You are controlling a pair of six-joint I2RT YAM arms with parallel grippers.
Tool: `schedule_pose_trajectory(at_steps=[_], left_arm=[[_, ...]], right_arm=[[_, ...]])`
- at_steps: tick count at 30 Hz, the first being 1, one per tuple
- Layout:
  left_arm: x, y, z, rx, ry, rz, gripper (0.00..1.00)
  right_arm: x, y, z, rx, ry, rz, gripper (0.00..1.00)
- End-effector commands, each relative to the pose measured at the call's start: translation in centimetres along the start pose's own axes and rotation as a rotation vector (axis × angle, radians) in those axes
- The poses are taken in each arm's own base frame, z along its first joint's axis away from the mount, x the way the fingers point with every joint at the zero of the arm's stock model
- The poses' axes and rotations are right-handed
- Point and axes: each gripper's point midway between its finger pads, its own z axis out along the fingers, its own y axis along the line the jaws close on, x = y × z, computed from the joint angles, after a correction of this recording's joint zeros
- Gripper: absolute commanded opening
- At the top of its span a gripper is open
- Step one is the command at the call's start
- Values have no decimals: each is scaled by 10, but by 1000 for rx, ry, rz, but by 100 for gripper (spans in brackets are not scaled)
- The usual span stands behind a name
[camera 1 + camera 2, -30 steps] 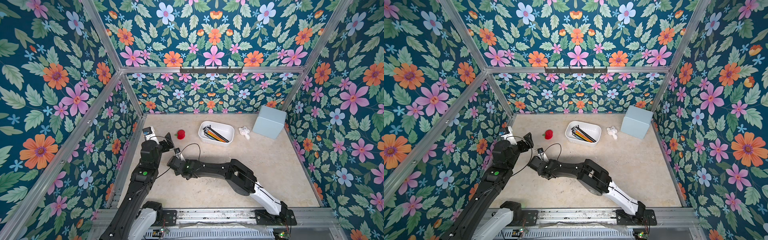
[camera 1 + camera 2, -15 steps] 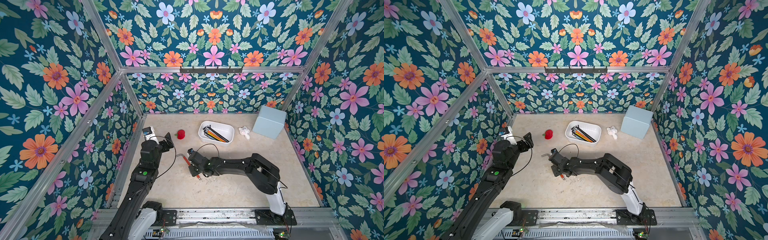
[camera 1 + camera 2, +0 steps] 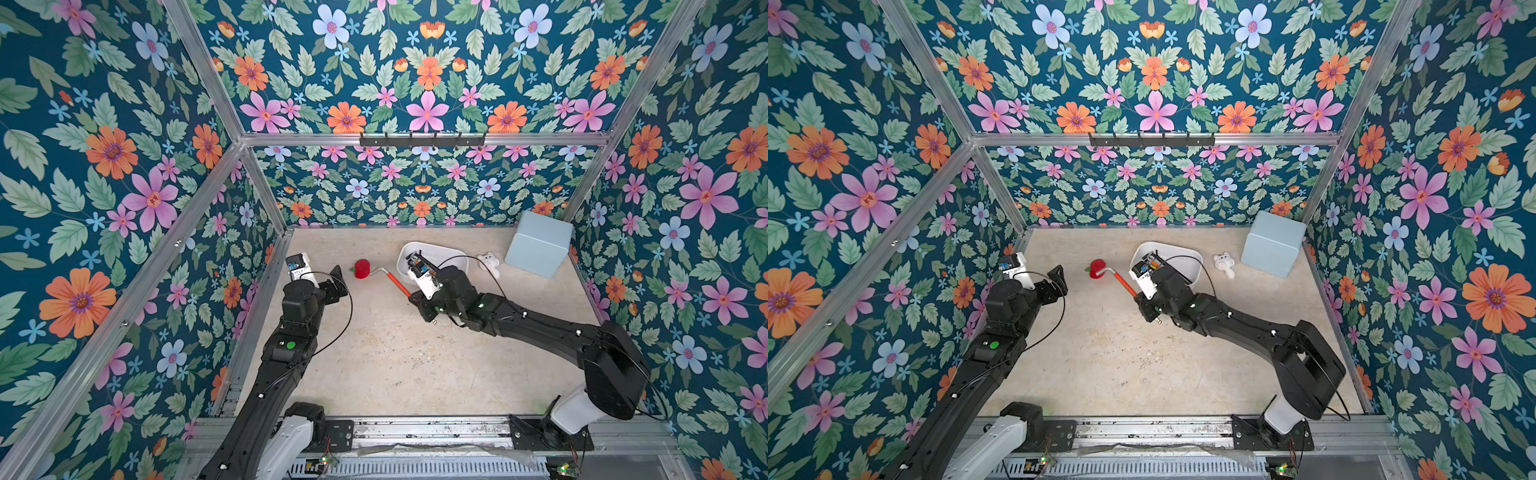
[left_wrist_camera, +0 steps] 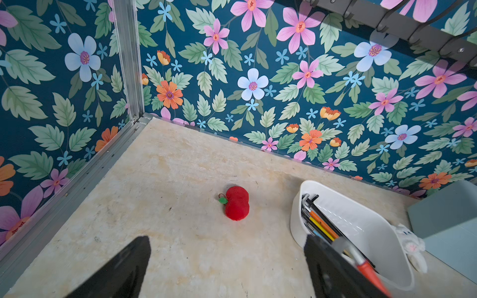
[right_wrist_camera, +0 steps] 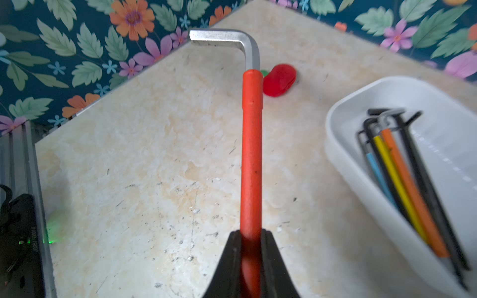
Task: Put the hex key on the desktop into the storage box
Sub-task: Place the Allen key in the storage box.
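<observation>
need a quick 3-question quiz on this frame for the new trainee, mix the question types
1. True or false: the red-sleeved hex key lies loose on the desktop.
2. The small white toy sits: A) inside the storage box; B) between the storage box and the pale blue box; C) in the left tool.
3. Fill in: the left tool is ___ and holds nothing.

Key
1. False: the right tool is shut on it.
2. B.
3. open.
</observation>
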Motion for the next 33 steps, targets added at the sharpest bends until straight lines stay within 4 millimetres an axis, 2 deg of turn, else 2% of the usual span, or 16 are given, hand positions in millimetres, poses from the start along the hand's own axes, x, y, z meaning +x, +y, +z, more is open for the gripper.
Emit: schedule_pose_trajectory(at_steps=[1,4,9,14,16,20,25,33], left_arm=[[-6,-3,0,14,-17,0,99],[-4,-4,2,15,-13,-2,99],[-4,-4,1,16,-14,-2,99],[-3,-3,1,15,-12,-3,99],[-1,-2,1,11,-10,0,99],[1,-1,2,6,-8,0,99],[2,0,3,0,-3,3,100],[4,0,4,-1,-1,4,99]], right_arm=[[-26,-13,-19,-39,-87,-96,0],[-35,-39,-28,13,-99,-139,0],[-42,-88,-30,68,-120,-151,0],[-43,-125,-16,86,-113,-180,0],[-32,-139,3,89,-58,-177,0],[-25,-157,25,115,-1,-191,0],[-6,-177,51,152,78,-192,0],[24,-191,73,175,162,-173,0]])
